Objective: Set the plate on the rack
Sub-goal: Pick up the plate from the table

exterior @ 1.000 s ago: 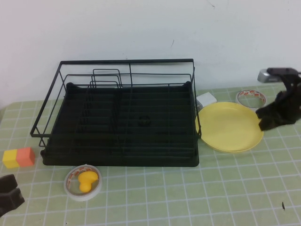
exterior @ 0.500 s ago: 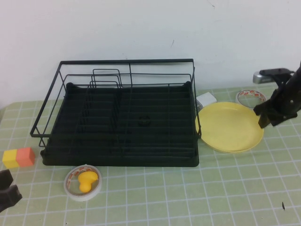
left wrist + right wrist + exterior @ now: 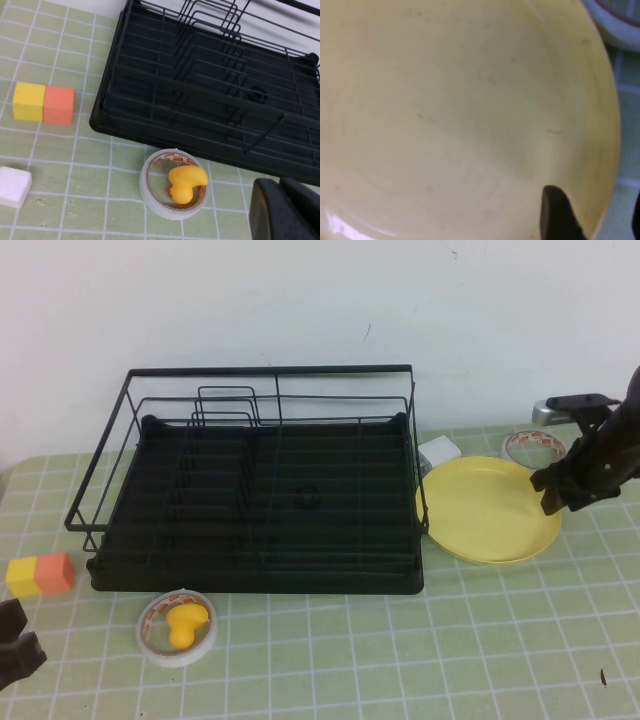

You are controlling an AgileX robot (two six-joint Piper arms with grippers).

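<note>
The pale-yellow plate (image 3: 487,510) lies flat on the table just right of the black wire rack (image 3: 255,485). My right gripper (image 3: 556,492) is at the plate's right rim and open. In the right wrist view the plate (image 3: 450,110) fills the picture; one finger (image 3: 559,215) is over the plate's inside, the other is at the picture's edge beyond the rim, and the gripper (image 3: 597,220) straddles the rim. My left gripper (image 3: 15,652) is shut and empty at the table's near left corner; it also shows in the left wrist view (image 3: 286,210), near the rack (image 3: 210,95).
A tape ring with a yellow duck inside (image 3: 177,627) lies in front of the rack. Yellow and orange blocks (image 3: 40,574) sit at the left. A white block (image 3: 438,452) and another tape ring (image 3: 533,447) lie behind the plate. A white block (image 3: 12,186) lies near the left gripper.
My right gripper has moved left, from beside the plate to over its right rim. The left gripper has barely moved in the high view.
</note>
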